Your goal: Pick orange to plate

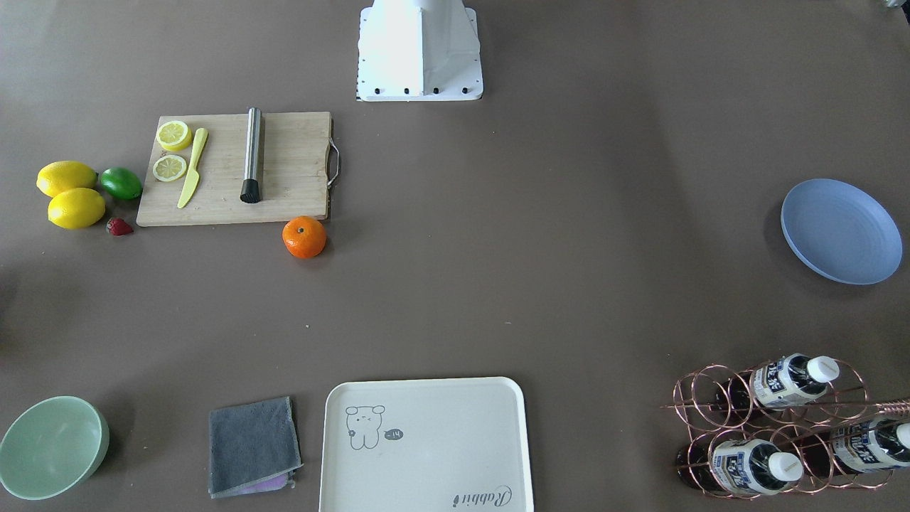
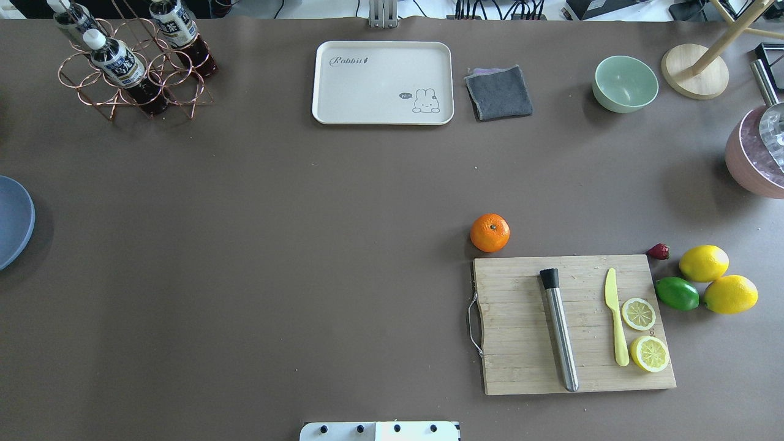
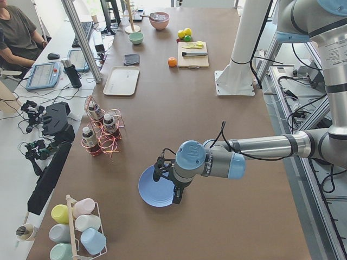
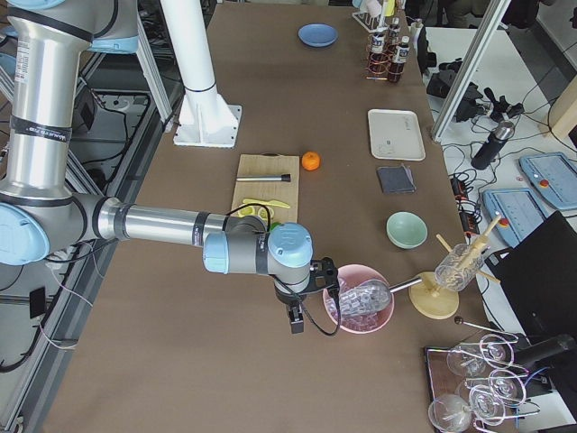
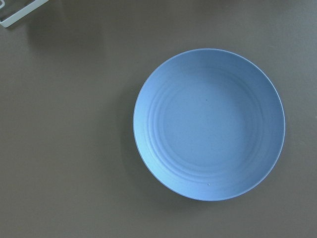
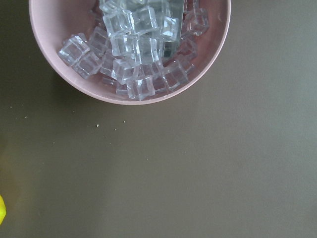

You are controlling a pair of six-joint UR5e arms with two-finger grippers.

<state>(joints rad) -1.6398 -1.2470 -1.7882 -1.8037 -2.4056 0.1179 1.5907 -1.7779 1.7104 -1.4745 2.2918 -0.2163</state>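
The orange [image 2: 490, 233] rests on the brown table just beyond the cutting board's far left corner; it also shows in the front view [image 1: 304, 237]. The light blue plate [image 1: 841, 231] lies empty at the table's far left end, cut by the overhead view's left edge [image 2: 12, 220] and filling the left wrist view [image 5: 208, 124]. My left gripper [image 3: 176, 196] hangs above the plate's near rim; I cannot tell whether it is open or shut. My right gripper [image 4: 293, 320] hovers beside the pink ice bowl, far from the orange; its state cannot be told either.
A wooden cutting board [image 2: 520, 367] carries a steel muddler, a yellow knife and two lemon slices. Lemons [image 2: 704, 263], a lime and a strawberry lie to its right. A cream tray [image 2: 383, 82], grey cloth, green bowl [image 2: 625, 83], bottle rack [image 2: 131, 67] and pink ice bowl [image 6: 129, 96] line the far side.
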